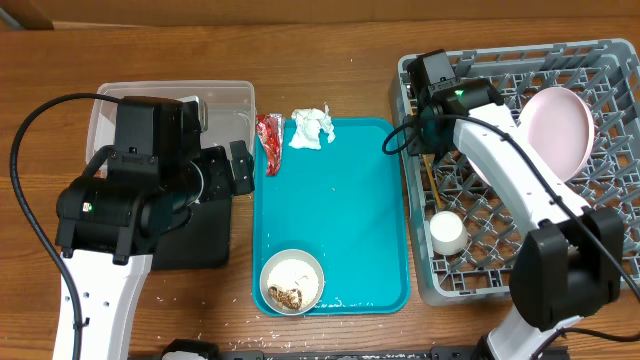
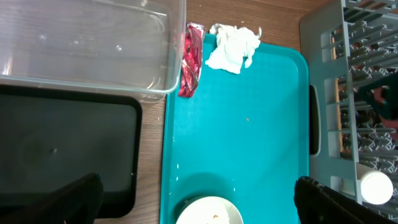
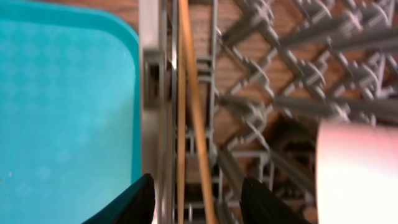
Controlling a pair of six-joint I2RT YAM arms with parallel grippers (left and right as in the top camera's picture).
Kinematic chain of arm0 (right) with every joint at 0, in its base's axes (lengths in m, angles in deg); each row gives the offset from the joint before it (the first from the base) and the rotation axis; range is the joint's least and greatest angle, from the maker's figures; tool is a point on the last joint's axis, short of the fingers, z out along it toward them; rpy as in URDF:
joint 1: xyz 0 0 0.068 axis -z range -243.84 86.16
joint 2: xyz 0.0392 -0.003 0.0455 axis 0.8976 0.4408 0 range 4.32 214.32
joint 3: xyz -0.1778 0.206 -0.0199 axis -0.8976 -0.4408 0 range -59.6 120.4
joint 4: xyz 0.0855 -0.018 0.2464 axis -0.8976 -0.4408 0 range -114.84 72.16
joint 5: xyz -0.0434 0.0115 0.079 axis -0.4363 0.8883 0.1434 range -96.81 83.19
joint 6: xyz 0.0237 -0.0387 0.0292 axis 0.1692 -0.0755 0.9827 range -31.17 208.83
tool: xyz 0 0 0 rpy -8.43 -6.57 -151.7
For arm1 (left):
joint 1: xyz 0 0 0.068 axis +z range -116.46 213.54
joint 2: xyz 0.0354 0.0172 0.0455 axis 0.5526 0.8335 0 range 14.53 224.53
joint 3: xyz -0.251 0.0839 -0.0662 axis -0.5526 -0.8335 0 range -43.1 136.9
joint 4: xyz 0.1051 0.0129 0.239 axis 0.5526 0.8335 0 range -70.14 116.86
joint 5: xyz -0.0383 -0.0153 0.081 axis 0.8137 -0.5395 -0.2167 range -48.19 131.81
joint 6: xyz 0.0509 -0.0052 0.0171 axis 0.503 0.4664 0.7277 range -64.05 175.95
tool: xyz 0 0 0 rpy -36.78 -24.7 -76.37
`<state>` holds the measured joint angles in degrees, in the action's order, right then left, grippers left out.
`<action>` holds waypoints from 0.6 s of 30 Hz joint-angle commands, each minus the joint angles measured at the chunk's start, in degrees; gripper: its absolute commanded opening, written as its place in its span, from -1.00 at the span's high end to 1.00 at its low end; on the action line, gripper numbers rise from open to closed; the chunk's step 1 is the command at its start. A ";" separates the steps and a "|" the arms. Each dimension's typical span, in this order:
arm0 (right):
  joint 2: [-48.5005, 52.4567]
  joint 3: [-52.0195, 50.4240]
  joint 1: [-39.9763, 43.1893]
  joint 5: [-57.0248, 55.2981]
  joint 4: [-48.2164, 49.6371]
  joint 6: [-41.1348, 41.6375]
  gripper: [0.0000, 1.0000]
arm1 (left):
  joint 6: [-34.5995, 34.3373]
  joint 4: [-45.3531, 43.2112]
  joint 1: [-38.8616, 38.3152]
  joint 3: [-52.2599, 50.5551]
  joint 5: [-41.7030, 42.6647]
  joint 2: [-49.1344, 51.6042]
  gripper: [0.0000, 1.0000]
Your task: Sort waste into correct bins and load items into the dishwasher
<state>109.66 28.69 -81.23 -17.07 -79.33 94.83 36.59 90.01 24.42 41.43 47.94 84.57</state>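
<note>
Chopsticks lie in the rack along its left wall. Right pincer is about half open astride them, gripping nothing, so I'd judge the chopstick load done or nearly so. Plate and cup are racked too. Napkin and scrap-filled bowl sit on the teal tray, wrapper at its rim just beside the tub. Nothing is seen in the tub or the black tray. Left pincer is wide open and empty, hovering where the two trays meet. Next likely: drop squarely onto the wrapper without nudging the tub. No readable writing or brand.
</note>
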 commanded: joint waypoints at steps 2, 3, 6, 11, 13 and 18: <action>-12.17 6.82 -2.62 7.45 -3.30 2.78 0.03 | -0.37 -0.09 0.11 0.66 -0.61 0.09 -0.99; -14.38 7.30 -3.39 9.73 -3.65 2.78 0.03 | -0.37 -0.09 0.11 0.66 -0.61 0.09 -1.00; -22.71 7.58 -6.78 15.41 -4.11 2.82 -0.31 | -0.37 -0.09 0.11 0.66 -0.61 0.09 -1.00; -31.78 7.58 -11.37 19.76 -3.69 2.73 -1.00 | -0.37 -0.09 0.11 0.66 -0.61 0.09 -1.00; -34.36 7.58 -11.87 18.95 -7.30 2.60 -1.00 | -0.37 -0.09 0.11 0.66 -0.61 0.09 -1.00; -41.05 7.58 -9.09 6.36 -16.46 7.65 -1.00 | -0.37 -0.09 0.11 0.66 -0.61 0.09 -1.00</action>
<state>71.21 36.56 -92.40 -2.67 -94.52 98.42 36.59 90.01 24.42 41.43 47.94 84.57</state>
